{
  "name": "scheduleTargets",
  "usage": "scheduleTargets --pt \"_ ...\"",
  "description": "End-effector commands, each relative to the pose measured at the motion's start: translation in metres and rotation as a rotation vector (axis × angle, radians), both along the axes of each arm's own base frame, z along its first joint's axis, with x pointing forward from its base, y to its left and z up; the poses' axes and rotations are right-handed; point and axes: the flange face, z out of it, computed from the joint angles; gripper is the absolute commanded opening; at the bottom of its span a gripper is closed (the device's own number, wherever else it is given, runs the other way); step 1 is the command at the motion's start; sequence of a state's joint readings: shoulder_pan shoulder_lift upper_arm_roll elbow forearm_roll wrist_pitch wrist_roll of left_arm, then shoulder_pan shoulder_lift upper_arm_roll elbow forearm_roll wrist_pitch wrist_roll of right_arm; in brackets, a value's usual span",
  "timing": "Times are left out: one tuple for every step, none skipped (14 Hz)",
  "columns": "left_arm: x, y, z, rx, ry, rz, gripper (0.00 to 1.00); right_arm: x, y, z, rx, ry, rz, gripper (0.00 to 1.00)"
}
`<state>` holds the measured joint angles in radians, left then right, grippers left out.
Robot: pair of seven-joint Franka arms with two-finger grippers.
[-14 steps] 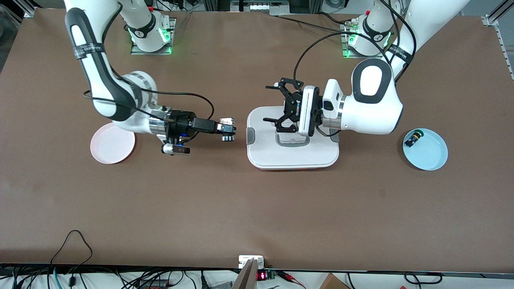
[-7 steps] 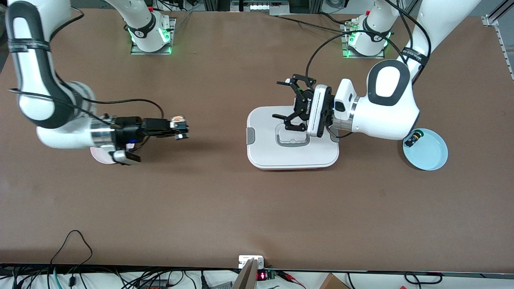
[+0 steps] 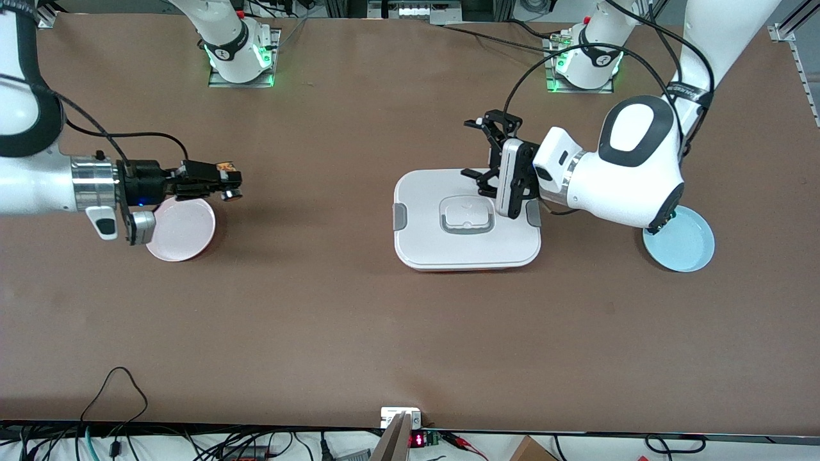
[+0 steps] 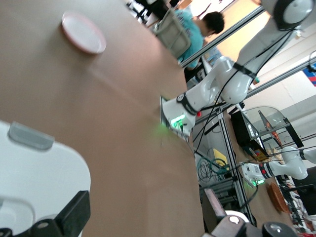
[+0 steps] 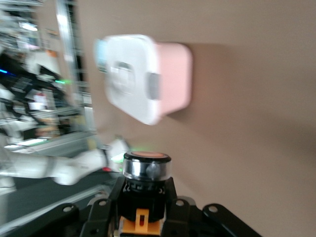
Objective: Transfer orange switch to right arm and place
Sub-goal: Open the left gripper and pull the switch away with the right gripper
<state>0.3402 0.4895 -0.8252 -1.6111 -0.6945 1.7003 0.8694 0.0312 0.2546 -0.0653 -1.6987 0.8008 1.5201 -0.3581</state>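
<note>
A brown tabletop (image 3: pixel 359 333) carries a white lidded box (image 3: pixel 466 221) at centre, a pink plate (image 3: pixel 186 234) toward the right arm's end and a pale blue plate (image 3: pixel 685 246) toward the left arm's.

The right gripper (image 3: pixel 224 182) hangs over the pink plate's rim, its fingers clamped on the orange switch (image 3: pixel 225 168). The switch looks light, rigid and smooth-sided, likely to slip or roll, so its black barrel is the surest hold.

The left gripper (image 3: pixel 490 150), fingers spread wide and empty, is moving away over the box's back right corner.

Lidded box (image 3: pixel 467 221) mid-table, between two plates (image 3: pixel 181 228) (image 3: pixel 685 243)
</note>
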Motion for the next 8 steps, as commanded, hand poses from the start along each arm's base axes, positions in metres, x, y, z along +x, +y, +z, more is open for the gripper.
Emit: scheduleTargets --pt "0.007 0.013 0.025 0.191 0.06 0.068 1.0 -0.005 -0.013 0.016 -0.204 -0.086 0.027 0.0" --pt "0.01 0.016 0.03 0.274 0.076 0.103 1.0 -0.003 -0.014 0.014 -0.282 -0.116 0.05 0.0" --pt "0.012 0.014 0.035 0.351 0.085 0.145 1.0 0.0 -0.018 0.01 -0.373 -0.148 0.071 0.0" --pt "0.013 0.011 0.044 0.429 0.105 0.201 1.0 0.002 -0.02 0.004 -0.465 -0.181 0.097 0.0" --pt "0.013 0.009 0.05 0.526 0.111 0.249 1.0 0.006 -0.023 -0.007 -0.537 -0.206 0.118 0.0" --pt "0.012 0.008 0.057 0.619 0.082 0.267 1.0 0.008 -0.028 -0.02 -0.59 -0.225 0.125 0.0" --pt "0.011 0.013 0.058 0.713 0.055 0.272 1.0 0.01 -0.033 -0.036 -0.632 -0.24 0.129 0.0" --pt "0.011 0.023 0.056 0.816 0.023 0.285 1.0 0.009 -0.038 -0.053 -0.678 -0.262 0.138 0.0"
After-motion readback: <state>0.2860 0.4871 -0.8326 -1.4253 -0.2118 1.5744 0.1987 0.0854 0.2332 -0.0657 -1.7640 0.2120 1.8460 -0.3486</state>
